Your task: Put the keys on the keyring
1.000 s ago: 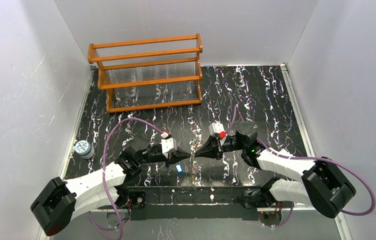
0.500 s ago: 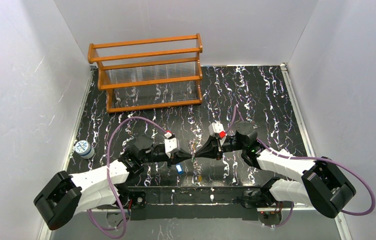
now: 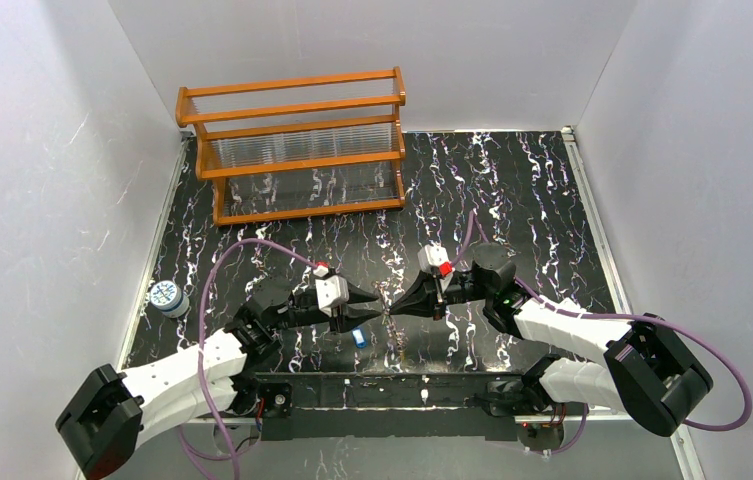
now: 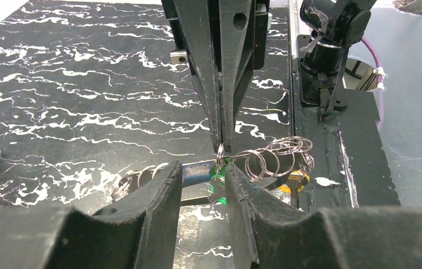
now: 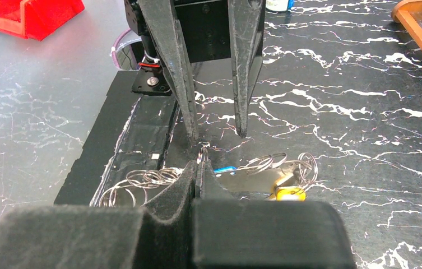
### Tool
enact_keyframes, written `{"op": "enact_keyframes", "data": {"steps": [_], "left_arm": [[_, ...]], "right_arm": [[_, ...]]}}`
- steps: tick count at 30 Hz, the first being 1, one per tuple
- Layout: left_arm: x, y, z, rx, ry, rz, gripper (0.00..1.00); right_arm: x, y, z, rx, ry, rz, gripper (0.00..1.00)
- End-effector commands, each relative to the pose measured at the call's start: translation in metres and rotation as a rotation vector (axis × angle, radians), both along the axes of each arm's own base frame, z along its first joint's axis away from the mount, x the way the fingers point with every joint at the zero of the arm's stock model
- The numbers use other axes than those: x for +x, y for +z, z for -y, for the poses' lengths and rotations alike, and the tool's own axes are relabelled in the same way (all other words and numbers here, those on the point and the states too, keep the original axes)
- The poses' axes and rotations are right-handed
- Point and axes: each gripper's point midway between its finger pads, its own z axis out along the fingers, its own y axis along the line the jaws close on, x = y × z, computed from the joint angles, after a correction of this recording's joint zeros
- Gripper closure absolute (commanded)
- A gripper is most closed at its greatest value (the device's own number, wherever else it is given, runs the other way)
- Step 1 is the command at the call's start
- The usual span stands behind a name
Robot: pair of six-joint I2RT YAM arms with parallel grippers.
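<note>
The table is shining black and glossy, with white streaks like stone. The keyring is gleaming like thin, smooth silver metal. The rack is looking like smooth orange wood. The left gripper is looking matt black and scratched.

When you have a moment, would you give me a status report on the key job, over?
Left gripper open, facing the keys. Right gripper shut on the keyring. No obstruction seen.
</note>
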Motion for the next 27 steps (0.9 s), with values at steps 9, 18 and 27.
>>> {"op": "enact_keyframes", "data": {"steps": [9, 18, 27], "left_arm": [[-0.005, -0.006, 0.009, 0.010, -0.053, -0.041, 0.69], [-0.006, -0.001, 0.012, -0.005, -0.064, -0.046, 0.75], [-0.005, 0.003, 0.015, -0.014, -0.074, -0.045, 0.74]], "right_arm": [[0.004, 0.029, -0.003, 0.079, 0.002, 0.083, 0.99], [0.005, 0.025, -0.004, 0.065, 0.003, 0.078, 0.99], [0.005, 0.024, -0.004, 0.060, 0.006, 0.073, 0.99]]}}
